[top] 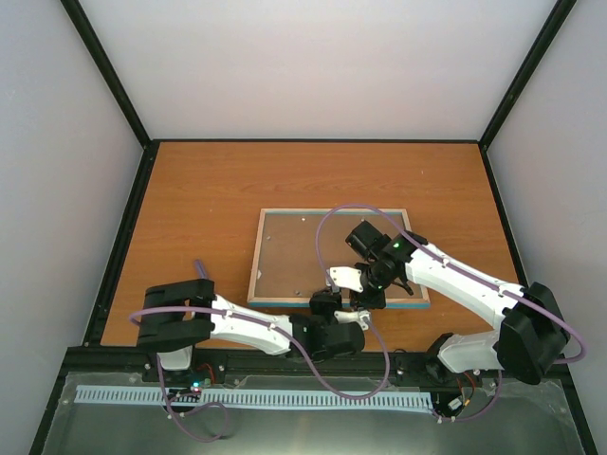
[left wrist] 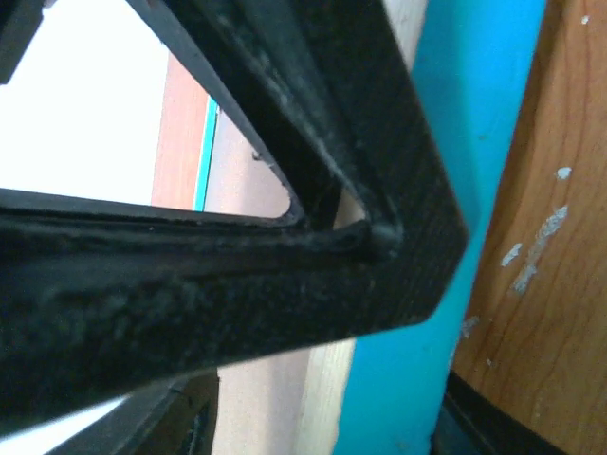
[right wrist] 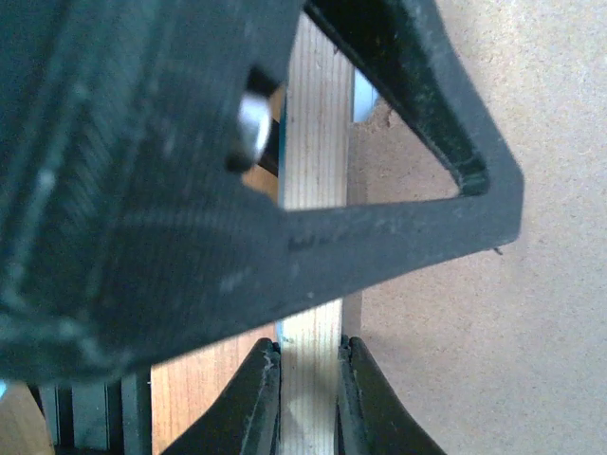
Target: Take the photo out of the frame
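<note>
The frame (top: 254,270) lies face down on the table, with its pale wood rim up and a turquoise near edge. A brown backing board (top: 303,251) fills it. The photo is hidden. My right gripper (top: 372,287) is shut on the pale wood rim (right wrist: 311,379) near the frame's near right part, one finger (right wrist: 258,408) on each side. My left gripper (top: 347,301) sits just left of it at the near edge. Its jaws straddle the turquoise rim (left wrist: 417,379) with a gap on the inner side, so it looks open. A large black finger crosses close to each wrist camera.
The orange wood table (top: 209,190) stretches behind and to the left of the frame. Black posts and pale walls enclose it. Purple cables loop over both arms. The black table edge (top: 237,355) runs just behind the arm bases.
</note>
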Action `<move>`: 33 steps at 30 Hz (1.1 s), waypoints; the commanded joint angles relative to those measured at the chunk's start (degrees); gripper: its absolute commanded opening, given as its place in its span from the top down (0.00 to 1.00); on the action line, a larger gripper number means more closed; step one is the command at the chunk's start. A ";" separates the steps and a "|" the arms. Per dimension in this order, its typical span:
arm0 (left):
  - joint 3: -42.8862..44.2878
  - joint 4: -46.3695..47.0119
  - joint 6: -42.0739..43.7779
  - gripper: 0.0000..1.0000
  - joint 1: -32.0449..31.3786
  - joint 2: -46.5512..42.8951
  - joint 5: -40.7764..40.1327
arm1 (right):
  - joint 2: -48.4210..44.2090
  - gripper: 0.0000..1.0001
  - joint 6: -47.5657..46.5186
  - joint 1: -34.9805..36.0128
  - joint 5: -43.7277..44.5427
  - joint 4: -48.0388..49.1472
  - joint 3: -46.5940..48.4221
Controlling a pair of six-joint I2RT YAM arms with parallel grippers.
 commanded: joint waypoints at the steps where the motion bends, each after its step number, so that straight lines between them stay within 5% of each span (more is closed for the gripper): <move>1: 2.95 3.04 2.75 0.52 1.02 0.72 -1.89 | -1.80 0.97 0.94 0.26 -2.86 0.66 2.19; 5: 3.70 3.03 4.89 0.70 1.10 1.17 -2.04 | -3.33 0.93 2.07 0.26 -3.46 -0.71 3.01; 8: 4.71 1.77 4.25 0.80 1.26 0.82 -1.46 | -6.01 0.66 3.61 0.19 -2.58 -2.61 5.01; 13: 8.70 -4.38 1.82 0.91 1.75 -0.69 -0.74 | -11.88 0.46 5.88 -1.11 3.54 -5.26 11.77; 24: 28.35 -32.45 -11.74 0.96 5.47 -4.49 7.50 | -16.71 0.32 11.22 -18.81 20.41 2.89 26.34; 33: 45.30 -41.10 -16.97 0.99 8.28 -6.62 10.44 | -17.58 0.27 13.56 -27.64 35.19 10.25 28.45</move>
